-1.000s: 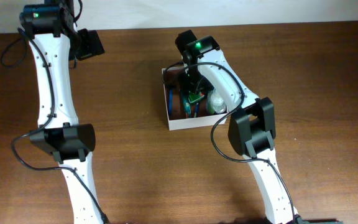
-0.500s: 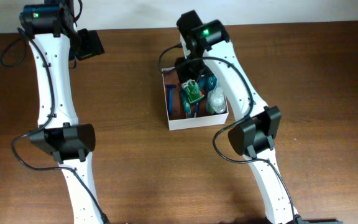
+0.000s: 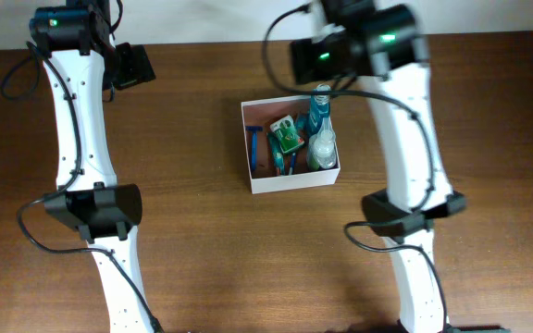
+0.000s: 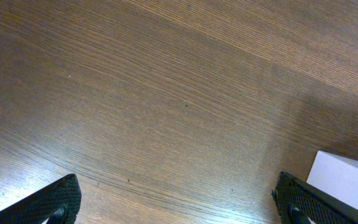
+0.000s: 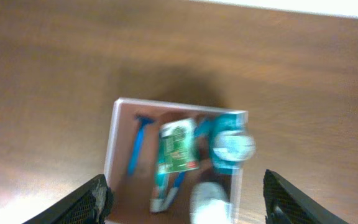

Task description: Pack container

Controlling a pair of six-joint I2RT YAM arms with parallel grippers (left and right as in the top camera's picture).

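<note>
Toward the far edge of the desk [image 3: 183, 185], roughly midway between its left and right edges, sat the container [image 3: 294, 181], a shallow square box with thin white walls and a reddish-brown floor. It was already loaded. A blue razor [image 3: 254, 144] lay along its left wall and a green-and-white packet [image 3: 287, 135] lay in the middle. A teal bottle [image 3: 320, 108] occupied the far right corner, and a clear bottle [image 3: 323, 150] stood just in front of it. Both bottles rose above the rim.

The right gripper [image 5: 191, 198] hung high over the box with its fingers spread wide and nothing between them. The left gripper [image 4: 182, 210] was likewise released, over bare wood near the far left corner of the desk. Only a white corner of the container [image 4: 344, 180] showed at the edge of its wrist view.

Packing looked close to finished, and no loose toiletries showed on the desk.

The container would probably be light in itself but weighted by its load, more so on the bottle side. Its thin walls looked likely to flex or crease under a hard pinch. The safest hold seemed to be over the left wall beside the razor, where a finger had room inside. A spot near a corner would be better still, where the walls would brace each other. Any lift should stay level, since the tall bottles could topple.
</note>
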